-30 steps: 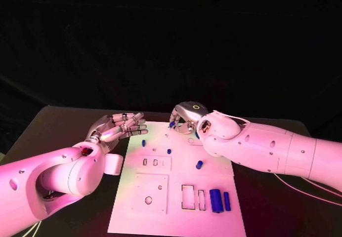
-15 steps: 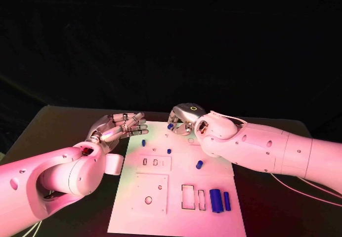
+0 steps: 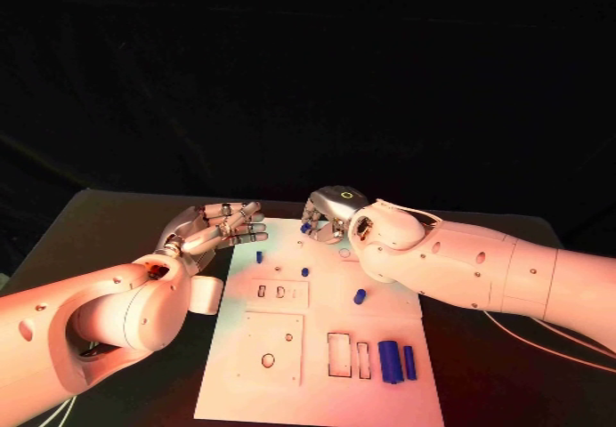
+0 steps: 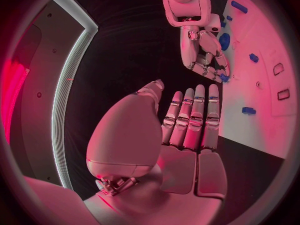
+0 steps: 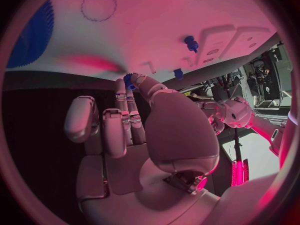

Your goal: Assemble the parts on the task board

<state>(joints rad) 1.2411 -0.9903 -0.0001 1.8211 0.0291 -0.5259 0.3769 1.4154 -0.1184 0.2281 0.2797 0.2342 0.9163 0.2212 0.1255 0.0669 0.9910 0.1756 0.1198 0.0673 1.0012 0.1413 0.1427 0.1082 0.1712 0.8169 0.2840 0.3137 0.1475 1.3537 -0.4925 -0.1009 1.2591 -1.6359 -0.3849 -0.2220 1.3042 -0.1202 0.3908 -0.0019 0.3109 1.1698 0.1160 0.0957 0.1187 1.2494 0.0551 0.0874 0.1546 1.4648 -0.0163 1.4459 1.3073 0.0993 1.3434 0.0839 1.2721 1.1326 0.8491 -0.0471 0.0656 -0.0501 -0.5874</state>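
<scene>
From my seat, the head view gives me a black table [image 3: 116, 222] with a matte top, its far edge running straight across the middle of the picture. Behind it hangs a black backdrop [image 3: 308, 89], plain and unlit, with faint folds. Warm coloured light falls over the scene. Thin pale cables [image 3: 539, 342] trail across the table near its right edge. The left wrist view shows a dark wall and a curved pale strip [image 4: 69, 85] that looks like a frame or door edge; I cannot tell which. In the right wrist view, blurred equipment [image 5: 262, 80] stands at the rim.
</scene>
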